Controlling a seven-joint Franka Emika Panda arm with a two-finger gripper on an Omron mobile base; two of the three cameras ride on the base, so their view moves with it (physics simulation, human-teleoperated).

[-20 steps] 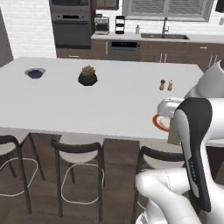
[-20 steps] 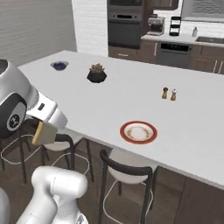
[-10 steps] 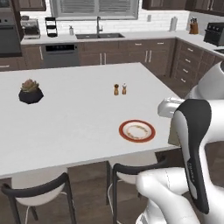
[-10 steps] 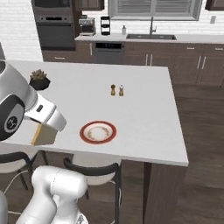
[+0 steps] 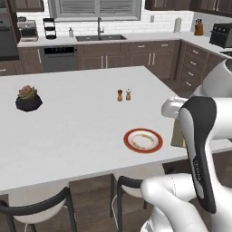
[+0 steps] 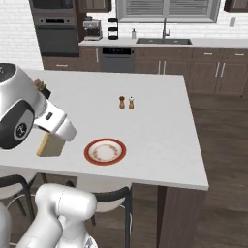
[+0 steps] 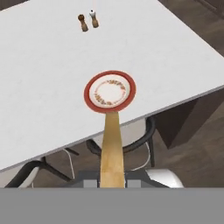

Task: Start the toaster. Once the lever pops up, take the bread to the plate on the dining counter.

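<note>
My gripper (image 7: 112, 180) is shut on the bread (image 7: 111, 142), a pale tan slice seen edge-on in the hand view. The slice hangs upright just off the near edge of the dining counter (image 5: 81, 122), short of the plate (image 7: 88, 93). The red-rimmed plate (image 5: 128, 138) lies bare near that edge. From the right base view the bread (image 6: 50, 146) hangs under the wrist, left of the plate (image 6: 89, 151). In the left base view the bread (image 5: 177, 134) peeks out beside my forearm. The dark toaster (image 5: 222, 35) sits on the far right worktop; its lever is too small to see.
Salt and pepper shakers (image 5: 123, 95) stand mid-counter beyond the plate. A potted plant (image 5: 28, 98) sits at the left. Dark chairs (image 5: 131, 186) are tucked under the near edge. The counter's right end (image 6: 196, 145) drops to wood floor. A sink (image 6: 164, 38) is behind.
The whole scene has slid left in both base views, so the base has moved. The plate now sits nearer the arm. The bread has stayed in the grip.
</note>
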